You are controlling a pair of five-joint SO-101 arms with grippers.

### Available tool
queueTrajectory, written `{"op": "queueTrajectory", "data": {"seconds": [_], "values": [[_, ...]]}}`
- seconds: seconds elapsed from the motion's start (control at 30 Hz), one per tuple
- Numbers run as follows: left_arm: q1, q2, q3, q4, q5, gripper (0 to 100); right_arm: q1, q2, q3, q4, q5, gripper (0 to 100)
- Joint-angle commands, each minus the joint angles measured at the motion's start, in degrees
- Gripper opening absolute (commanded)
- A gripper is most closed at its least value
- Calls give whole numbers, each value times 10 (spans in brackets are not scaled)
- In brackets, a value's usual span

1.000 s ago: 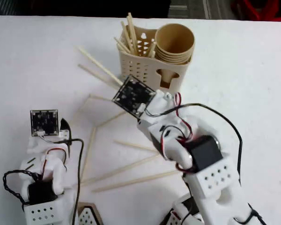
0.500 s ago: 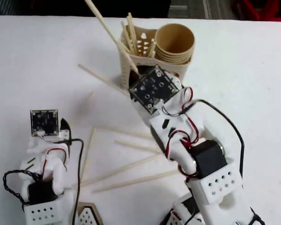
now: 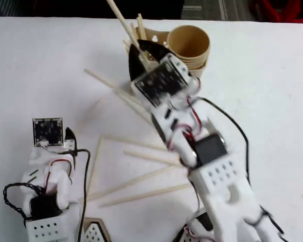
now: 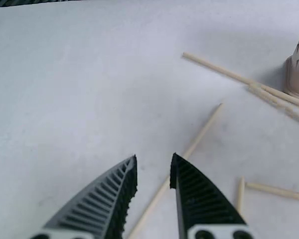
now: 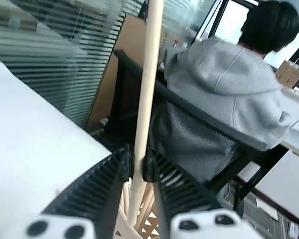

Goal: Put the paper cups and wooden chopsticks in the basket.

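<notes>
White table [image 3: 272,75] carries loose chopsticks [image 3: 141,195]; right claw [image 5: 138,159] pinches another chopstick [image 5: 150,74], left claw [image 4: 153,167] spread.

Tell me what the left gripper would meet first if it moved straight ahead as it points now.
Probably the wooden chopstick lying slanted just ahead of the open left gripper, or the white table beside it; depth is unclear, so I cannot say which comes first.

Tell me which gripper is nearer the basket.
Right. The right gripper is just above the basket, clamping a chopstick over it. The left gripper is open, well away, low over the table.
</notes>
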Motion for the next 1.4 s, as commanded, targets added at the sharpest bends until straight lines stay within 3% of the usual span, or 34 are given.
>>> {"op": "queueTrajectory", "data": {"seconds": [0.0, 0.3, 0.6, 0.67, 0.8, 1.07, 1.37], "values": [[-4, -7, -4, -17, -7, 125, 19, 95, -21, -95, -10, 19], [-4, -7, -4, -17, -7, 125, 102, 264, -21, -286, -138, 19], [-4, -7, -4, -17, -7, 125, 112, 335, -21, -297, -159, 24], [-4, -7, -4, -17, -7, 125, 109, 338, -21, -293, -159, 65], [-4, -7, -4, -17, -7, 125, 106, 331, -22, -260, -159, 161], [-4, -7, -4, -17, -7, 125, 102, 230, -18, -164, -159, 118], [-4, -7, -4, -17, -7, 125, 102, 61, -17, 110, -156, 16]]}}
